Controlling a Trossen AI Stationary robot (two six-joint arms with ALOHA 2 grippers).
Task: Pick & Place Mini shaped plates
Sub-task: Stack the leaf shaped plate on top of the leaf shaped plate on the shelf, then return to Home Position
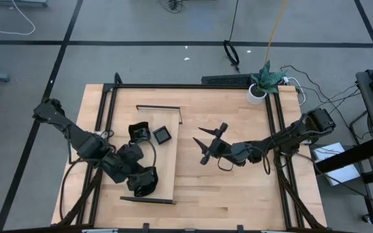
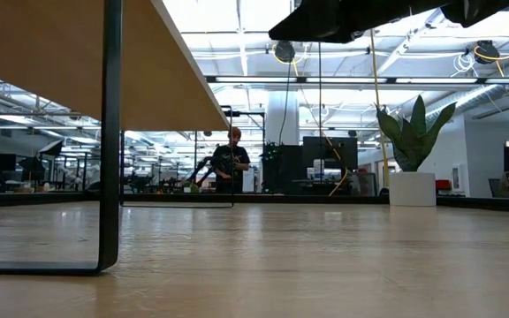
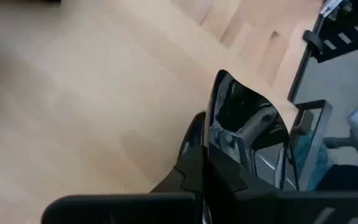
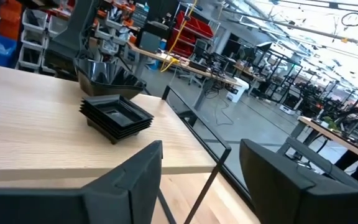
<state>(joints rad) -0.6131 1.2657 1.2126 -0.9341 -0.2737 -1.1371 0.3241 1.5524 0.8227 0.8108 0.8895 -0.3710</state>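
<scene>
Standing on edge in the left gripper [image 3: 213, 177], a glossy black plate [image 3: 247, 134] is clamped by its rim between shut jaws, above the wooden board [image 1: 167, 168]. Stacked square plates [image 4: 117, 117] lie ahead of the right gripper [image 4: 201, 171], whose jaws are apart and empty.
</scene>
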